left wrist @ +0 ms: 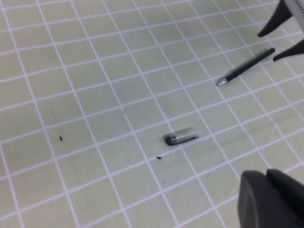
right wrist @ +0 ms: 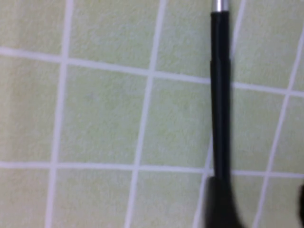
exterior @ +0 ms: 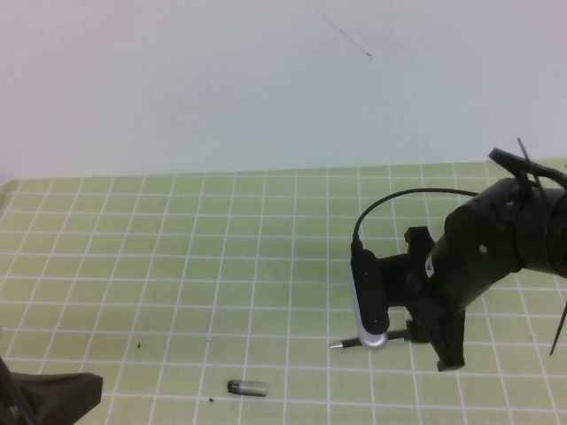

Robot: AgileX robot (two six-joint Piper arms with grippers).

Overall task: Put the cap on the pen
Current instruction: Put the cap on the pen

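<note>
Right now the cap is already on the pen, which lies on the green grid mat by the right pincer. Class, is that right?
Not quite: the cap lies apart from the pen, whose silver tip is bare, as the left wrist view shows. The pen does lie on the mat by the right pincer.

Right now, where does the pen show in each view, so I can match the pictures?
High view: the pen lies on the green grid mat, lower right of centre, mostly under the right gripper, silver tip toward the cap.
Left wrist view: pen at upper right, cap near centre, left gripper at the lower right corner.
Right wrist view: pen fills the right side.
Shared landmark: the pen's silver tip.
</note>
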